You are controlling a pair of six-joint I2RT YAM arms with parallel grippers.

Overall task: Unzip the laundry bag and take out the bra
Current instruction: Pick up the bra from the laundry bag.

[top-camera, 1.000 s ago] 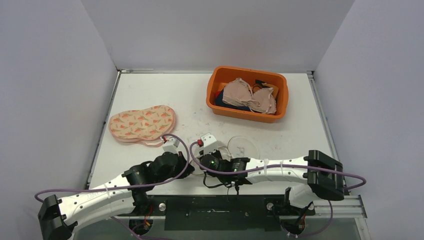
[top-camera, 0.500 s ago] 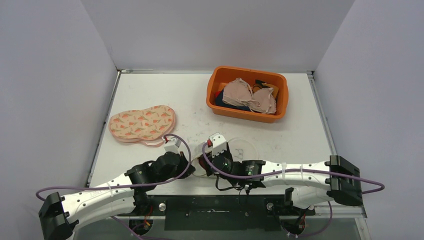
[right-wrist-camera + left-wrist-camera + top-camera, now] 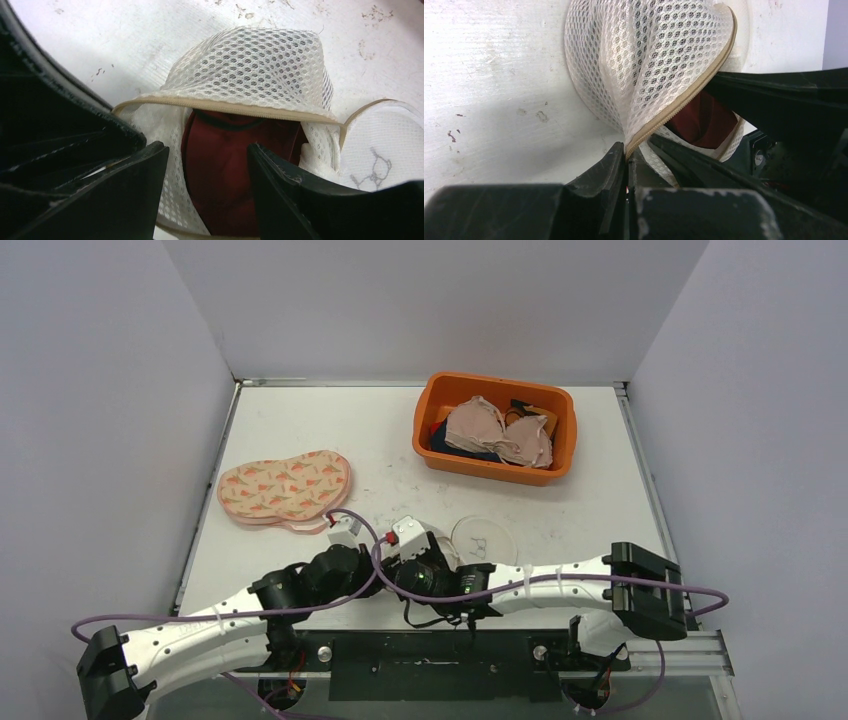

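Note:
The white mesh laundry bag lies at the near middle of the table, its tan zipper edge parted and lifted. My left gripper is shut on that zipper edge at the bag's near corner. Inside the opening sits a dark red bra, also visible as the bra in the left wrist view. My right gripper is open at the mouth of the bag, one finger on each side of the bra without closing on it. From above, both grippers cover most of the bag.
An orange tub with beige and dark garments stands at the back right. A pink flower-patterned pouch lies at the left. Walls close in the table on the left, back and right.
My right gripper has gone from nearly shut to open, and its arm swung right, then back left to the bag's mouth. The left gripper has kept its hold.

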